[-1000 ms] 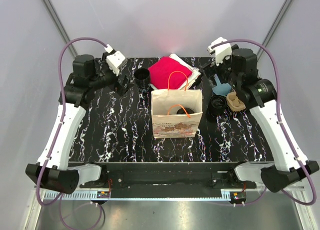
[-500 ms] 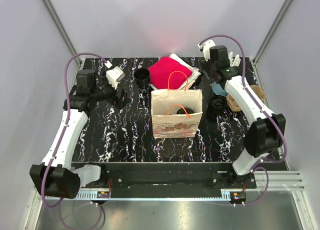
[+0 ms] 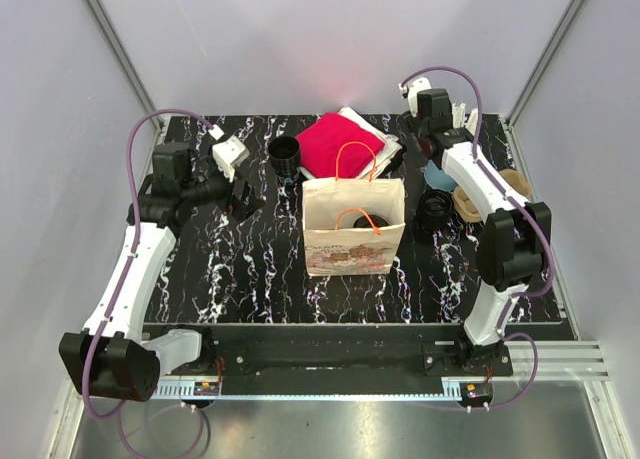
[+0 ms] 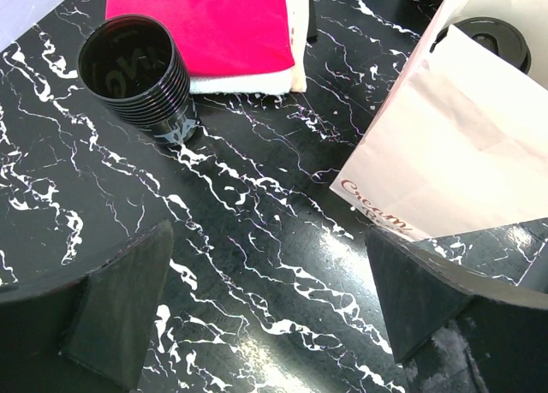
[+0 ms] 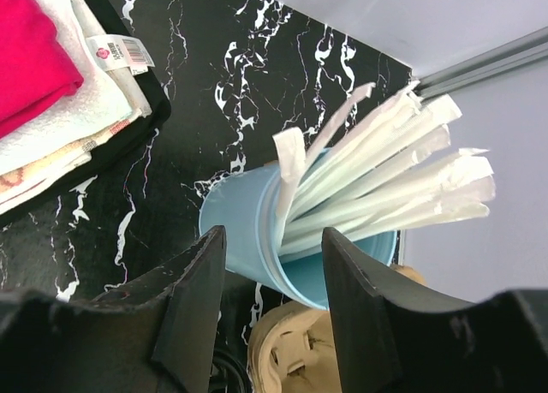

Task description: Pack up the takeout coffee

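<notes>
"Cream" is printed on the paper bag (image 4: 445, 153), in which the lidded coffee cup (image 4: 484, 33) is stood. The left gripper (image 4: 267, 235) is spread wide; the right gripper (image 5: 272, 239) is parted over the straw cup (image 5: 300, 277) at the bag's two o'clock.

The right edge of the left wrist view is cutting off the paper bag (image 4: 462, 145), whose wall is hiding most of the black lid (image 4: 490, 35) inside, and the top edge is clipping the red napkin stack (image 4: 205, 20). In the right wrist view, the fingers (image 5: 193, 299) of the right gripper (image 5: 272, 235) are covering the base of the blue cup (image 5: 248, 230), and the bottom edge is cropping the tan carrier (image 5: 287, 359).
</notes>
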Robot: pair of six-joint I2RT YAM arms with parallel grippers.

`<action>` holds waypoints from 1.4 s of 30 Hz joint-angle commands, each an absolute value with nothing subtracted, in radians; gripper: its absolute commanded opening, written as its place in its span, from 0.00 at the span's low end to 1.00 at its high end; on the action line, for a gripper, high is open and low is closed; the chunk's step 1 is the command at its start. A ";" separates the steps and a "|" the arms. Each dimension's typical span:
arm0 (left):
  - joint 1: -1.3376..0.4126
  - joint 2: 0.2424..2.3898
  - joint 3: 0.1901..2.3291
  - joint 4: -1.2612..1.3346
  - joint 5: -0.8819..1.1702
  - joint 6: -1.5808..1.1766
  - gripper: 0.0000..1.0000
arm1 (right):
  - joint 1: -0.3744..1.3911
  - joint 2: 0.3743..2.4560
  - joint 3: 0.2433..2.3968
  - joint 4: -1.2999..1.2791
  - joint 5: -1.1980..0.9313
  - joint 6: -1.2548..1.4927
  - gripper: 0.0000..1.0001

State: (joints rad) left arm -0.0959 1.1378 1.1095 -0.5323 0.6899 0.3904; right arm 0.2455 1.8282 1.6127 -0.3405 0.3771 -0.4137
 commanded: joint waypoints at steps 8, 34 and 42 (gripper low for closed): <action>-0.086 1.121 1.104 -0.483 0.756 0.376 0.99 | 0.218 1.890 1.637 -0.192 0.396 -0.456 0.50; -0.075 1.131 1.103 -0.483 0.784 0.374 0.99 | 0.212 1.890 1.608 -0.144 0.403 -0.497 0.08; -0.075 1.137 1.103 -0.483 0.793 0.371 0.99 | 0.213 1.787 1.611 -0.247 0.382 -0.499 0.08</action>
